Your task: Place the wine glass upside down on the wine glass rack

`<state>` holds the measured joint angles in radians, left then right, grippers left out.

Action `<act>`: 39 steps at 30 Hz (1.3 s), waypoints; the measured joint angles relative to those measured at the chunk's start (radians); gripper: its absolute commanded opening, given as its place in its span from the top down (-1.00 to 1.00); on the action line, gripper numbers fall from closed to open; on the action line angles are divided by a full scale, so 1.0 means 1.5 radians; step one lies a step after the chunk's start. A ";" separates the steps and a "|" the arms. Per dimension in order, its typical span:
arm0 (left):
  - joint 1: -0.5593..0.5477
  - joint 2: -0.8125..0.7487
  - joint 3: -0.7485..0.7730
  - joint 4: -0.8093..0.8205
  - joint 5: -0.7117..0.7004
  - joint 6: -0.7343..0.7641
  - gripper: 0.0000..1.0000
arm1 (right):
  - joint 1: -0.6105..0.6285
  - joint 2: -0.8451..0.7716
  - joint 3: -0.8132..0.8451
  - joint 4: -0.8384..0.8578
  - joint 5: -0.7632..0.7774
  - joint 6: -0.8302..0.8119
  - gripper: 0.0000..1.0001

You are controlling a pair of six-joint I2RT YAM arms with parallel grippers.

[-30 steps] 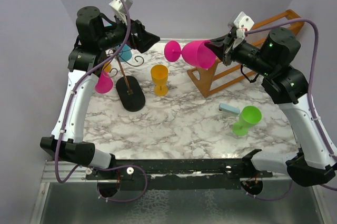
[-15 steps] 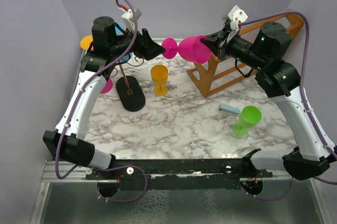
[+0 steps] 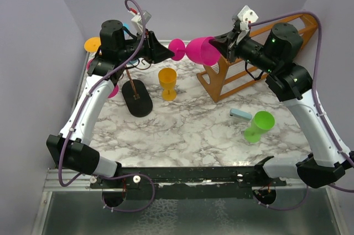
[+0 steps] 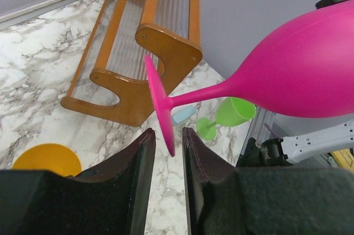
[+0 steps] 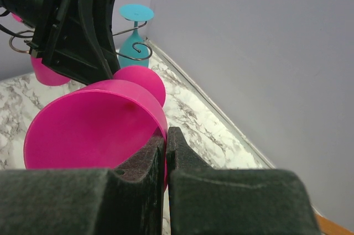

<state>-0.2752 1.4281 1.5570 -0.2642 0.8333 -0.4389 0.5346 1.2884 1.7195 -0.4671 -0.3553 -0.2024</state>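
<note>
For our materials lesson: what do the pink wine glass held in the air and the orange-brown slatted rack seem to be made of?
Pink wine glass: probably plastic; it is opaque, evenly coloured, with a soft satin sheen.
Slatted rack: likely varnished wood; it is orange-brown, smooth and slightly glossy.

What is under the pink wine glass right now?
Marble table and one end of the slatted rack, as far as shown. The pink wine glass hangs sideways between the left claw and right claw; the yellow glass stands nearby. From above, its bowl covers part of the table.

a lab test booth: marble tabletop (image 3: pixel 182 130) boxed by lilac walls (image 3: pixel 33 52).
</note>
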 measured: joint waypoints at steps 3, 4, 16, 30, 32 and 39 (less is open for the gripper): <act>0.000 0.000 -0.001 0.013 0.010 -0.012 0.69 | 0.000 0.001 -0.008 0.003 0.000 0.000 0.98; 0.000 0.000 -0.003 0.019 0.011 -0.014 0.75 | 0.000 0.001 -0.011 0.005 0.000 0.000 0.98; 0.004 0.002 -0.019 0.035 0.010 -0.031 1.00 | -0.003 -0.008 -0.038 0.018 0.000 -0.002 0.40; 0.033 -0.008 0.032 -0.054 -0.069 0.100 1.00 | -0.003 -0.060 -0.066 0.006 0.018 -0.060 -0.79; 0.045 -0.014 0.045 -0.068 -0.084 0.118 1.00 | -0.003 -0.076 -0.068 0.005 0.030 -0.069 -0.81; 0.059 -0.028 0.106 -0.115 -0.203 0.187 1.00 | -0.004 -0.126 -0.116 0.008 0.059 -0.105 -0.83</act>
<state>-0.1864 1.3861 1.7157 -0.4370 0.5282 -0.1581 0.5285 1.0992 1.5448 -0.4549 -0.2668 -0.3592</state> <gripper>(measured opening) 0.019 0.910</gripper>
